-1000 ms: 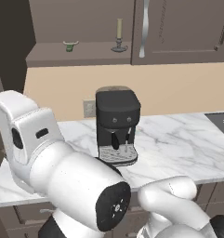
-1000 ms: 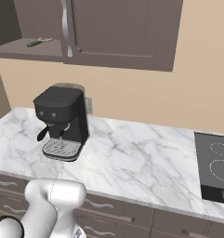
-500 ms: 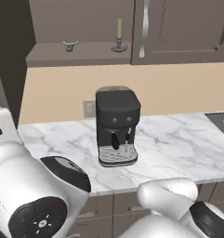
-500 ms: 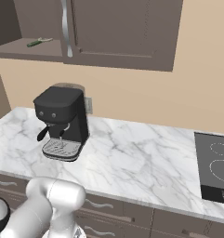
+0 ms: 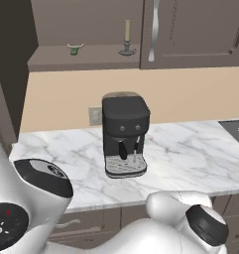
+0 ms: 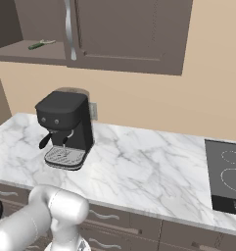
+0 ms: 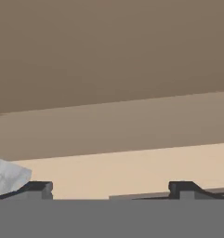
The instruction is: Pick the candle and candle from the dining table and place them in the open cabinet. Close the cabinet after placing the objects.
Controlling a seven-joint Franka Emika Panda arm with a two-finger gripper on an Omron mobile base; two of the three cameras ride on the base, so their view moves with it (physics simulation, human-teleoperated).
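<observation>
At the bottom of the hand view the end effector [image 7: 111, 188] stands spread wide with nothing between its tips. Mid-frame in the left base view, a black coffee machine [image 5: 123, 134] sits on the marble tabletop [image 5: 190, 154]. At upper centre, an olive-beige candle [image 5: 127, 37] on a dark dish stands upright on the open cabinet [image 5: 86, 57] shelf, right of a small green utensil [image 5: 75, 48].

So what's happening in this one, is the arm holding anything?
Nothing is held. The gripper is open and empty, its dark fingertips spread wide. One candle on a dark dish base already stands on the shelf of the open cabinet, beside a small green utensil. The robot faces the marble counter with a black coffee machine on it. The cabinet is not yet closed.
</observation>
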